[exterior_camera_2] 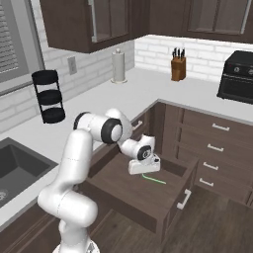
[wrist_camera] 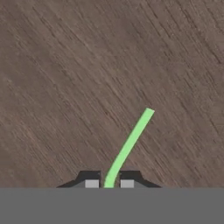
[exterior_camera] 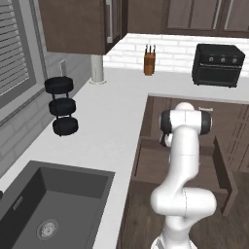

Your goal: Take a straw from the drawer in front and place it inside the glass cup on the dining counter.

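Left base view: the white Franka arm bends forward and down into the open wide, shallow dark-brown wooden drawer [exterior_camera: 221, 168], its own links blocking any sight of the hand or of what lies in the drawer. On the light-grey counter [exterior_camera: 97, 121] stand a black three-tier rack [exterior_camera: 62, 105], a wooden knife block [exterior_camera: 150, 59] and a black toaster oven [exterior_camera: 218, 64]; a dark sink [exterior_camera: 48, 204] sits at lower left.

Right base view: the two-finger gripper [exterior_camera_2: 144, 171] is down at the drawer's floor, around one end of the thin, slightly bent light-green straw [exterior_camera_2: 154, 178], which runs away from the hand across the wood grain toward the drawer front. The risk, judging from here, is in the lift: with the grip at the very end, the long free length could swing or catch on the drawer's front wall or rim.

Hand view: the two dark finger tips are still apart, one on each side of the straw at its near end while the rest slants up and right over the brown wood grain. The stem looks slightly bent just above the finger tips, so a hard squeeze may kink it, and so narrow a hold could let it twist or slip out during the carry to the glass cup on the dining counter, leaving it too tilted to drop into the tumbler cleanly.
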{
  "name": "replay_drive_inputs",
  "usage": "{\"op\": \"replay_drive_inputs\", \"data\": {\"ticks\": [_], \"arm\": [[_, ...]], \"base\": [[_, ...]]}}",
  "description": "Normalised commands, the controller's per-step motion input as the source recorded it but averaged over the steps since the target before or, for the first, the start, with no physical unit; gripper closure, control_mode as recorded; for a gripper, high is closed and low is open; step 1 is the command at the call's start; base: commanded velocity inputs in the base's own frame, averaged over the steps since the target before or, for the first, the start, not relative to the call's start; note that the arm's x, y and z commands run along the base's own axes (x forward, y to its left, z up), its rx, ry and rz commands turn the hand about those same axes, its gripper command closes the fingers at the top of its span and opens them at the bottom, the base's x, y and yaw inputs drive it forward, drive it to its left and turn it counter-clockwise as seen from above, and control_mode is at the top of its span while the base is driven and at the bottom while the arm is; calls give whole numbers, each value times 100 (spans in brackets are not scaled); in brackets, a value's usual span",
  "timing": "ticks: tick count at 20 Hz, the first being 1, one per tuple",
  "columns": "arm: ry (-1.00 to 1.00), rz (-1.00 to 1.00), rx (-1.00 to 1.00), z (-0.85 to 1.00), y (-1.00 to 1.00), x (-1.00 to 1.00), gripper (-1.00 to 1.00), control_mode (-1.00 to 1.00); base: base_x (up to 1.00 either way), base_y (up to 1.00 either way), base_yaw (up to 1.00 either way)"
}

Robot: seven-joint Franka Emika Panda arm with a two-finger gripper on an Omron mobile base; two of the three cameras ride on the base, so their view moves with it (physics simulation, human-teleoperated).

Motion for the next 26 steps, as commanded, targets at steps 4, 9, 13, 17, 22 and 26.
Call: {"op": "replay_drive_inputs", "data": {"ticks": [4,9,13,17,22,26], "arm": [[-12,-1,1,91,7,-62,100,-100],[-22,-7,0,100,17,-73,100,-100],[-18,-12,0,100,18,-39,100,-100],[-13,-15,-7,100,18,-13,100,-100],[-1,-17,-8,100,16,-2,100,-100],[0,-14,-2,100,16,-5,100,-100]], "base": [[0,0,0],[0,0,0],[0,0,0],[0,0,0],[0,0,0],[0,0,0]]}}
